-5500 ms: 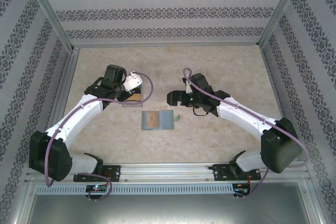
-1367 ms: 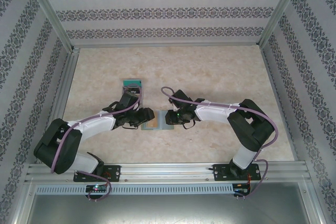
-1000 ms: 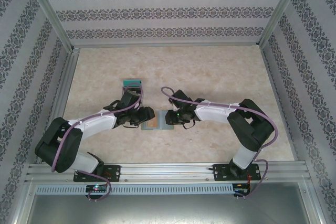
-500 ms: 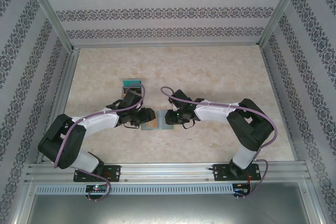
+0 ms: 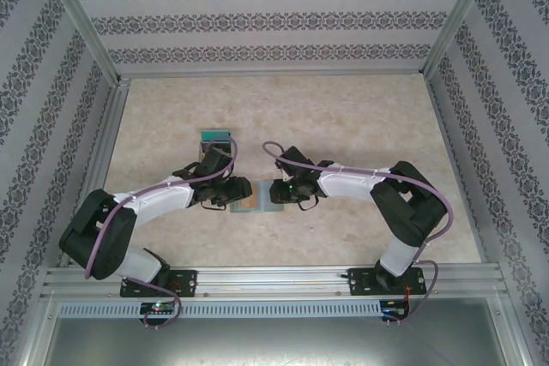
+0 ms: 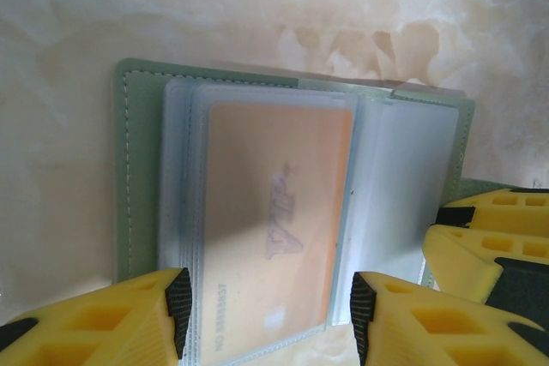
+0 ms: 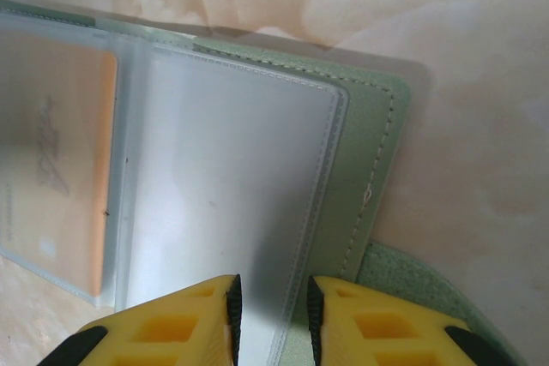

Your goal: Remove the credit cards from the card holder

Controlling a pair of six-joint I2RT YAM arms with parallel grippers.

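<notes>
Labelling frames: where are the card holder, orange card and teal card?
card holder (image 6: 125,169), left wrist view, green stitched edge.
orange card (image 6: 274,203), left wrist view, printed face.
teal card (image 5: 216,135), top view, middle.

1. One card holder (image 6: 137,169) is lying open on the table (image 5: 360,117).
2. Among the cards showing, one tan card (image 6: 274,212) is sitting inside the card holder, and one teal card (image 5: 216,136) is lying beyond the card holder's far edge.
3. Two grippers are reaching over the card holder: the left gripper (image 6: 266,315) and the right gripper (image 7: 270,315).
</notes>
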